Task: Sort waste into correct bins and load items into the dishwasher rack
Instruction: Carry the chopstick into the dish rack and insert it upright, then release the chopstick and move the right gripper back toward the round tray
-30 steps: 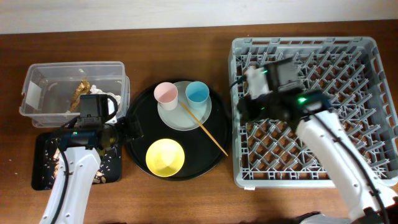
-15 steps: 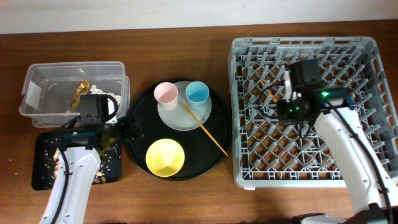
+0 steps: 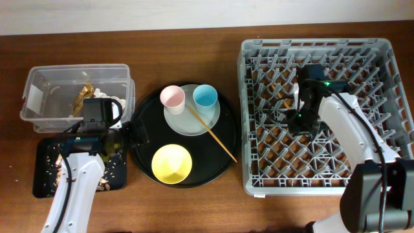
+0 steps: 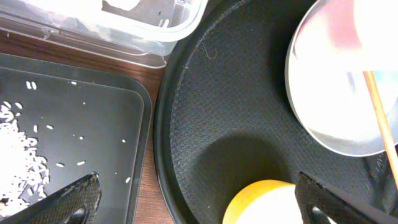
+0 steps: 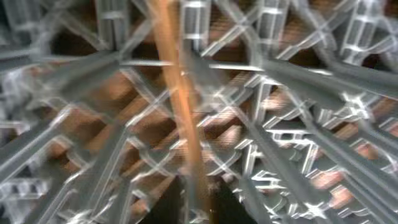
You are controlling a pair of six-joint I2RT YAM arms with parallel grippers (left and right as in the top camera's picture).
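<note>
Right gripper [image 3: 297, 115] has swung from the dishwasher rack's [image 3: 259, 48] left edge to its centre, jaws closing around a chopstick [image 5: 180, 124] in the rack, about to grasp it; left gripper [image 4: 202, 202] has its jaws spread.

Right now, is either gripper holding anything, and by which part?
Right gripper holds nothing yet, closing on a chopstick in the rack; blur hides the exact contact. Left gripper is open, empty.

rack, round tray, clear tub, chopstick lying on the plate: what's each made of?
Rack: grey moulded plastic, matte, with thin uniform lattice ribs.
Round tray: black and matte, probably plastic or rubber-coated; fine pebbled texture shows up close.
Tub: clear plastic; the contents show through its walls.
Chopstick: looks like bare wood, pale tan with no shine.
</note>
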